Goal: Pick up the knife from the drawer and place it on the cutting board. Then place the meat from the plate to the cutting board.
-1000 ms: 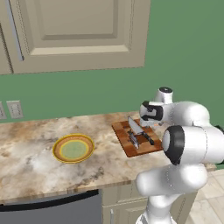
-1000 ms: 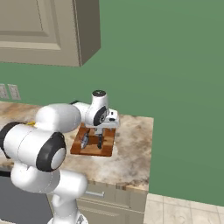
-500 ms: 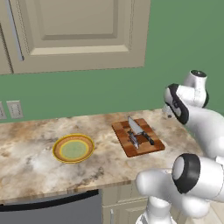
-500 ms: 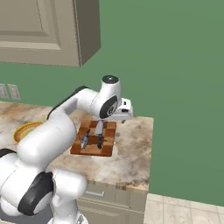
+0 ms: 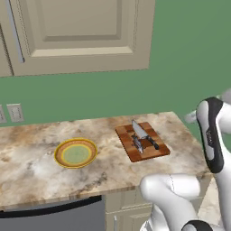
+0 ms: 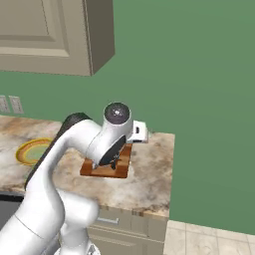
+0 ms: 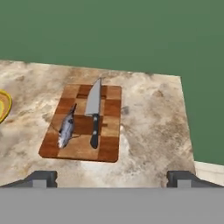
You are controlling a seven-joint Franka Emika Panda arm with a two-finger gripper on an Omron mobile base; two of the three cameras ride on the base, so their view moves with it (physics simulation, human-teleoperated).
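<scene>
Looks basically done; the knife (image 7: 94,111) and the meat (image 7: 66,129) lie side by side on the cutting board (image 7: 109,148); plate (image 5: 75,153) is bare on the worktop (image 7: 153,131); fingers (image 7: 43,178) spread wide, gripping nothing.

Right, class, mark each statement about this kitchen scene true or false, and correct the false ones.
1. The knife lies on the cutting board. True.
2. The meat sits on the plate. False: it lies on the cutting board beside the knife; the plate holds nothing.
3. The gripper is closed on the knife. False: its fingertips are spread wide apart, away from the board, holding nothing.
4. The knife's blade points toward the green wall. True.
5. The cutting board hangs over the counter edge. False: it rests fully on the counter.
</scene>
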